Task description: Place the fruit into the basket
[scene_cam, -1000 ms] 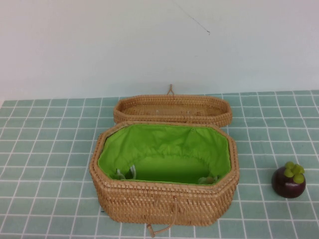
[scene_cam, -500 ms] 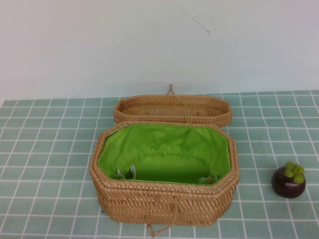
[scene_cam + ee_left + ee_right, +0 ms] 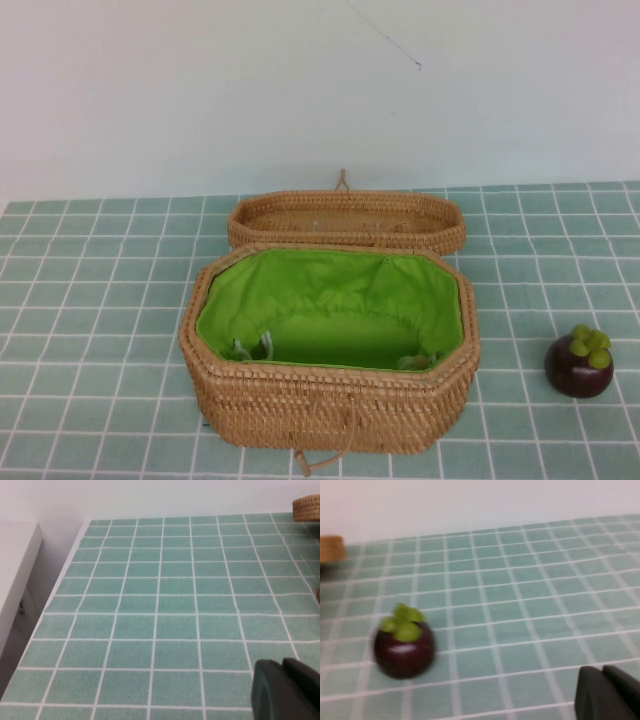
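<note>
From above, the fruit (image 3: 579, 361) sits on the green tiled table (image 3: 90, 300) right of the open basket (image 3: 330, 400), while only my wrist cameras catch my left gripper (image 3: 287, 690) and right gripper (image 3: 607, 692).

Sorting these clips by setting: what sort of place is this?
Probably a staged robot test table, not a home: a green tiled tabletop against a bare white wall, with only an open wicker basket and a mangosteen-like fruit laid out. Neither gripper shows in the high view.
</note>
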Controlling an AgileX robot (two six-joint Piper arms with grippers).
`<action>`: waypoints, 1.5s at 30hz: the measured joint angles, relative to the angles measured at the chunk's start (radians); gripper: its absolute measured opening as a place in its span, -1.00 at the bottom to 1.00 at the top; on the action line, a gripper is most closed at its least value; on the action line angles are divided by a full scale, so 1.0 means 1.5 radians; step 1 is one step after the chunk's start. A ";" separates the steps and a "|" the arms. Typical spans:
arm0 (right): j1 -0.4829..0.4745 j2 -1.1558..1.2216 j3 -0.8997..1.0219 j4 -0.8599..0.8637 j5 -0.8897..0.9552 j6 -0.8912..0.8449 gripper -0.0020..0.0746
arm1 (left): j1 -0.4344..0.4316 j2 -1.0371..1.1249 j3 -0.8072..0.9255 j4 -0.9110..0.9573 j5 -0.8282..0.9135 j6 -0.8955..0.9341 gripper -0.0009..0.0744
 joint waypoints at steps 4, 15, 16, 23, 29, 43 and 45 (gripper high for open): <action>0.000 0.000 0.000 0.134 -0.008 0.000 -0.95 | 0.000 0.000 0.000 0.000 0.000 0.000 -0.98; 0.000 0.000 0.000 0.221 -0.197 0.003 -0.95 | 0.000 0.000 0.000 0.000 0.000 0.000 -0.98; 0.000 0.000 0.000 0.240 -0.234 0.004 -0.95 | 0.000 0.000 0.000 0.000 0.000 0.000 -0.98; 0.000 0.000 0.000 0.339 -0.408 0.011 -0.95 | 0.000 0.000 0.000 0.000 0.000 0.000 -0.98; 0.000 0.000 0.000 0.194 -0.530 0.026 -0.95 | 0.000 0.000 0.000 0.000 0.000 -0.001 -0.98; 0.000 0.000 -0.176 -0.525 -0.517 0.458 -0.95 | 0.000 0.000 0.000 0.000 0.000 0.000 -0.98; 0.000 0.000 -0.224 -0.572 -0.479 0.513 -0.95 | 0.000 0.000 0.000 0.000 0.000 0.000 -0.98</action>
